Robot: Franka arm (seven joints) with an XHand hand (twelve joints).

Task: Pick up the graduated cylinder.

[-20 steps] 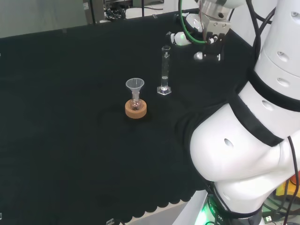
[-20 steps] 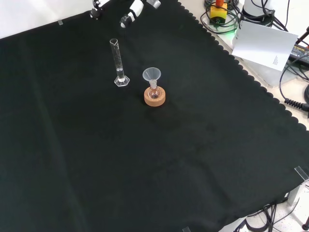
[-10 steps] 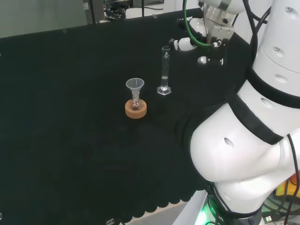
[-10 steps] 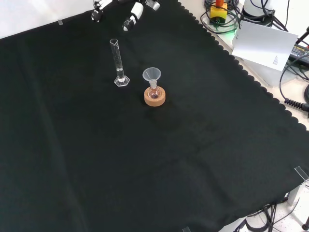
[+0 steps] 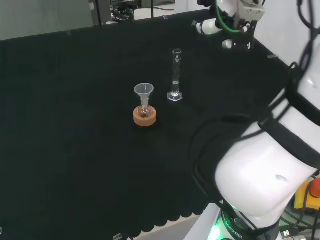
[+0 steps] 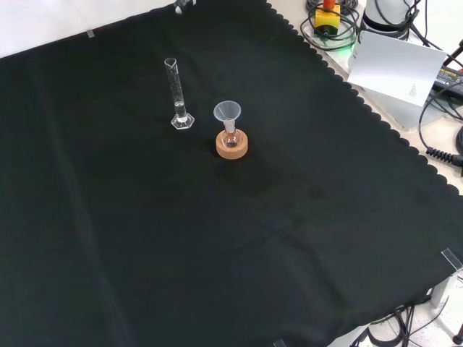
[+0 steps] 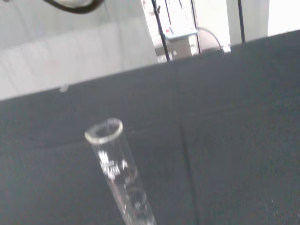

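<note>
The graduated cylinder [image 5: 175,75] is a tall thin clear tube on a hexagonal foot, standing upright on the black cloth [image 5: 75,125]. In the front view the cylinder [image 6: 176,92] stands to the upper left of the funnel. The wrist view looks down on the cylinder's open rim [image 7: 104,131] from close by. My hand [image 5: 237,32] hangs in the air to the right of the cylinder and above it in the head view, well apart from it. Its fingers are relaxed and hold nothing.
A clear funnel [image 5: 144,91] sits in a small flask on a cork ring [image 5: 145,117], just left of the cylinder in the head view. The arm's white links [image 5: 270,185] stand at the right. Paper [image 6: 396,66] and cables [image 6: 336,29] lie beyond the cloth's scalloped edge.
The hand has risen and drawn to the right in the head view, farther from the cylinder, and has slid off the front view's top edge. The glassware has not moved.
</note>
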